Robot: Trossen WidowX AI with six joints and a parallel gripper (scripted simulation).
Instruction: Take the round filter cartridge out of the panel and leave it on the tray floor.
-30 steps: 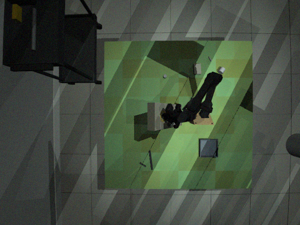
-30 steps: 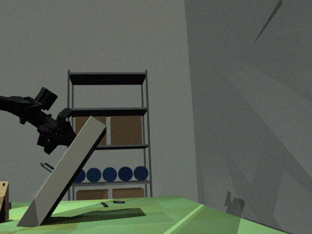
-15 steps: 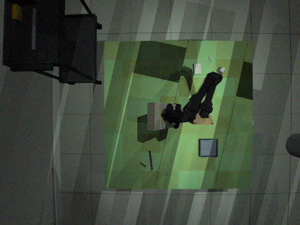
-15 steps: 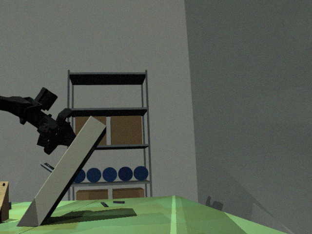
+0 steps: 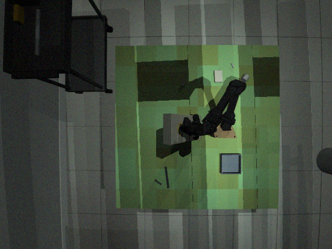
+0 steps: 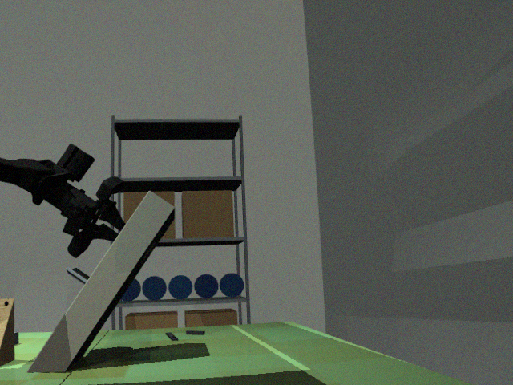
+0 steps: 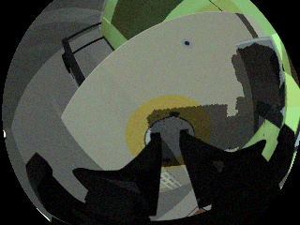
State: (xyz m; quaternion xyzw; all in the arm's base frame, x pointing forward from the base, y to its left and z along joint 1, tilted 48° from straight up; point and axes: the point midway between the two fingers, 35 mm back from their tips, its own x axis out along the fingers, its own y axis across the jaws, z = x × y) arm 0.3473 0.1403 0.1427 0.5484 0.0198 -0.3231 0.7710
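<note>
The round grey filter cartridge (image 7: 171, 125) sits within a yellow ring (image 7: 135, 133) on the sloping pale service panel (image 7: 141, 70) (image 5: 168, 128) (image 6: 119, 254). My gripper (image 7: 169, 136) (image 6: 119, 233) is at the panel face, shut on the cartridge, with both fingertips at its face. The fingers cover the slots, and the top and exterior views do not show the cartridge's face. It appears seated in the panel; its exact depth cannot be told. The blue-grey square tray (image 5: 230, 163) stands apart from the panel, at the lower right in the top view.
A wooden block (image 5: 226, 134) (image 6: 6, 331) stands between the panel and tray, under the arm. A shallow ledge (image 6: 77, 274) juts from the panel. Two dark bars (image 5: 167, 177) (image 5: 157, 182) lie beyond the panel. A white box (image 5: 218, 76) and grey cylinder (image 5: 245, 77) are near the arm's base.
</note>
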